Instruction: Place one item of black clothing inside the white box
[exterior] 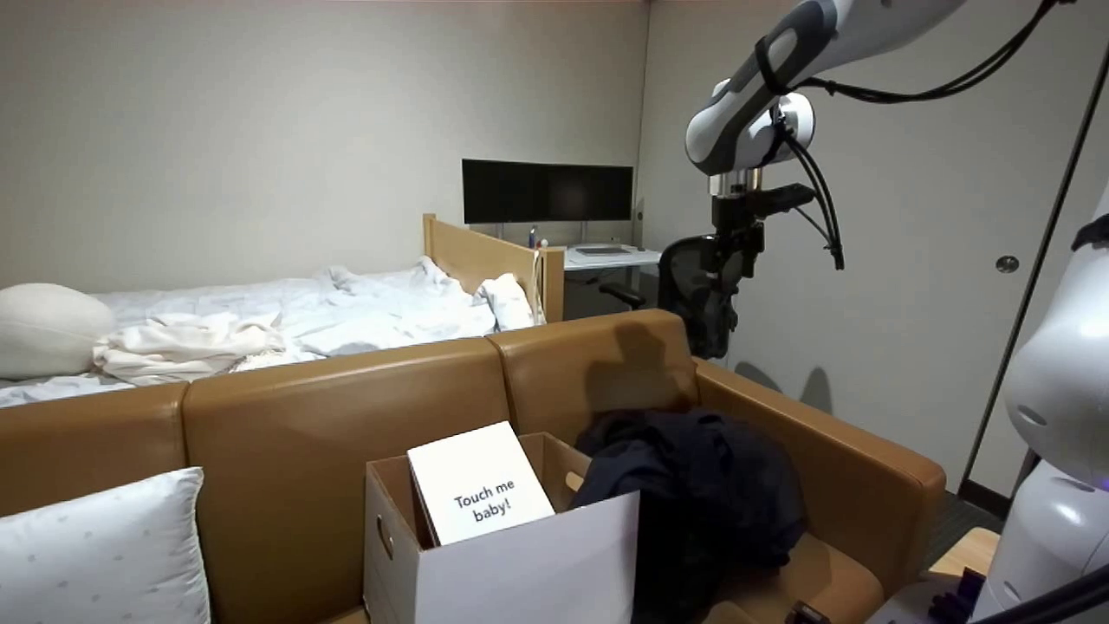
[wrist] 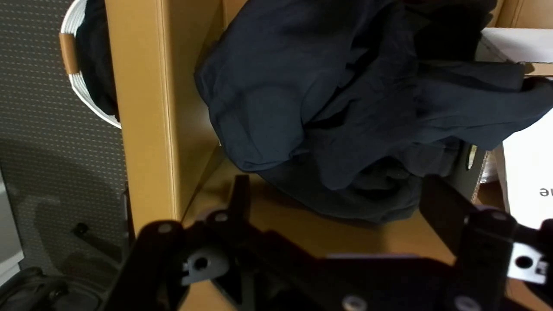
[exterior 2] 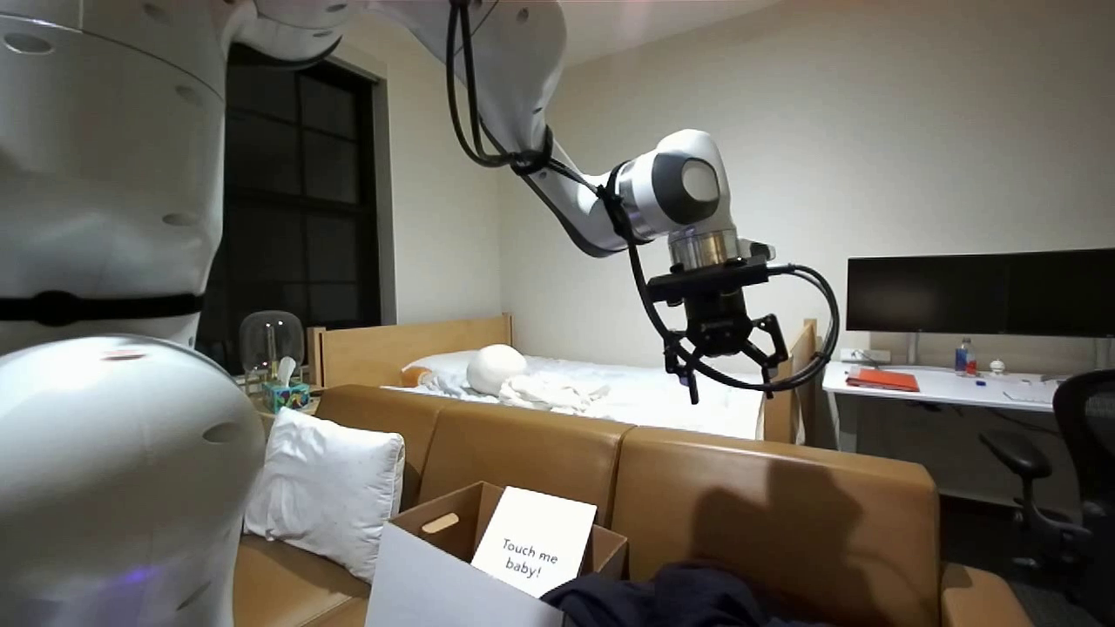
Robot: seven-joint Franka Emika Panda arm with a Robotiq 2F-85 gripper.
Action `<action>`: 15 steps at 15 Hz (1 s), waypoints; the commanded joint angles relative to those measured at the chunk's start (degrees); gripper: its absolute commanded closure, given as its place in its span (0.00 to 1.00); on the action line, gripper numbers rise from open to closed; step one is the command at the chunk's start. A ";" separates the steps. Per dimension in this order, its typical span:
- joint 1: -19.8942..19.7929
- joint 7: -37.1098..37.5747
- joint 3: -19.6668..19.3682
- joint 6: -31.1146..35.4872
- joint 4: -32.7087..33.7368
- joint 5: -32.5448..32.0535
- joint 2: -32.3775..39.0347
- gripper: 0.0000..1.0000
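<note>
Brown leather sofa (exterior: 338,425) forms the work surface; a bed (exterior: 485,253) stands behind its back, with a wide black monitor (exterior: 548,191) beyond. On the seat stands the white box (exterior: 528,572), uncovered at the top and holding a tilted white panel (exterior: 481,485) printed "Touch me baby!".

Task item: black clothing (wrist: 337,99), black to dark navy in shade, lies crumpled on the seat between the box and the sofa's armrest (wrist: 144,108). One fold laps over the box rim toward the panel; whether it touches the panel cannot be told. The bulk lies outside. Whether the heap is one garment or several cannot be established.

Condition of the gripper (exterior 2: 730,392): fingers (wrist: 240,196) parted wide, nothing between them. It hangs above the sofa, apart from the clothing in both exterior views.

Progress: no garment is seen wholly inside the box, though part of the interior is hidden. The overlapping fold is judged insufficient to count as placement. Outstanding, in my assessment, is the whole of the handling: descent, grasp, lift, carry over the rim and release. The panel takes up part of the box mouth and may obstruct the drop.

Also noted: a white-rimmed basket (wrist: 70,22) on the floor (wrist: 39,103) outside the armrest, containing dark material not positively identified.
</note>
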 commanded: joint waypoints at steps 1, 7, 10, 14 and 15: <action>-0.54 2.69 1.81 0.12 3.88 0.25 7.22 0.00; -2.73 1.09 6.49 1.05 10.11 9.20 26.29 0.00; -0.82 7.20 5.64 -4.78 19.55 4.53 38.91 0.00; -1.57 6.31 6.68 -2.54 18.54 4.98 39.65 0.00; -1.58 6.32 6.66 -2.90 19.41 4.95 40.26 0.00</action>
